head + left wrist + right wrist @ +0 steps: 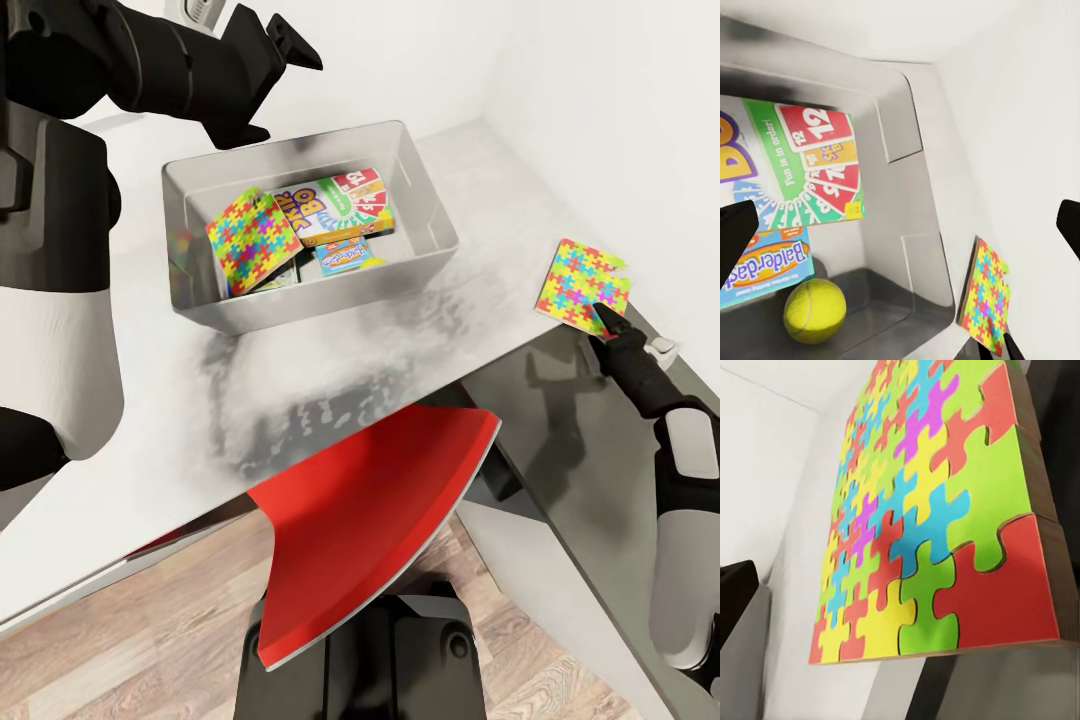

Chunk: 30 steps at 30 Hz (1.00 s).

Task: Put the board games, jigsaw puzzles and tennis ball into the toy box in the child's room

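At the table's (330,390) right edge, your right gripper (604,318) touches the last jigsaw puzzle (582,283), spread or pinching I cannot tell, so grip its near edge squarely before lifting toward the toy box (432,215).

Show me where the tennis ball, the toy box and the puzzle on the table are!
tennis ball (814,310), left wrist view, middle of the ball.
toy box (300,305), head view, its near outer wall.
puzzle (580,280), head view, middle of its top face.
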Motion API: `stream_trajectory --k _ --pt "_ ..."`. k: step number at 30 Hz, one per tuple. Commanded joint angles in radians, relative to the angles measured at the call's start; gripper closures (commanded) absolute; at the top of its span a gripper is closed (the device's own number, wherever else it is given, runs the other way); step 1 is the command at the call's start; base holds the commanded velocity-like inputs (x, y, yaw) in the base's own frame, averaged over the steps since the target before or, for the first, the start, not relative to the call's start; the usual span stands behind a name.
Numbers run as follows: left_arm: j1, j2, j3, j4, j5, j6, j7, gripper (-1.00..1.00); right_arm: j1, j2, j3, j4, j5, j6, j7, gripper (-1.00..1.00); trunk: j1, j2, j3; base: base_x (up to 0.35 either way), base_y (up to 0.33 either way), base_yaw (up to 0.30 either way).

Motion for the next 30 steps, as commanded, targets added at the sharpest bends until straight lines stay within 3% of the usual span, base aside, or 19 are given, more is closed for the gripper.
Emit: stream_trajectory --k 1,14,15,30 --pt "-0.001 0.000 -0.001 0.000 0.008 0.001 0.009 -1.00 -0.001 0.000 -0.002 0.002 -0.006 0.009 0.000 -1.00 0.001 -0.002 -0.001 0.000 0.000 0.000" --pt "0.000 0.000 -0.001 0.000 0.008 0.001 0.009 -1.00 -0.013 0.000 -0.002 0.026 -0.006 0.008 0.000 -1.00 0.001 -0.002 -0.001 0.000 0.000 0.000" --pt "0.000 0.000 -0.001 0.000 0.008 0.001 0.009 -1.00 -0.015 0.000 -0.002 0.029 -0.006 0.008 0.001 1.00 0.001 -0.002 -0.001 0.000 0.000 0.000" --pt "0.015 0.000 -0.001 -0.001 0.008 0.001 0.009 -1.00 -0.022 -0.001 -0.002 0.036 -0.005 0.007 0.001 1.00 0.001 -0.002 -0.001 0.000 0.000 0.000"
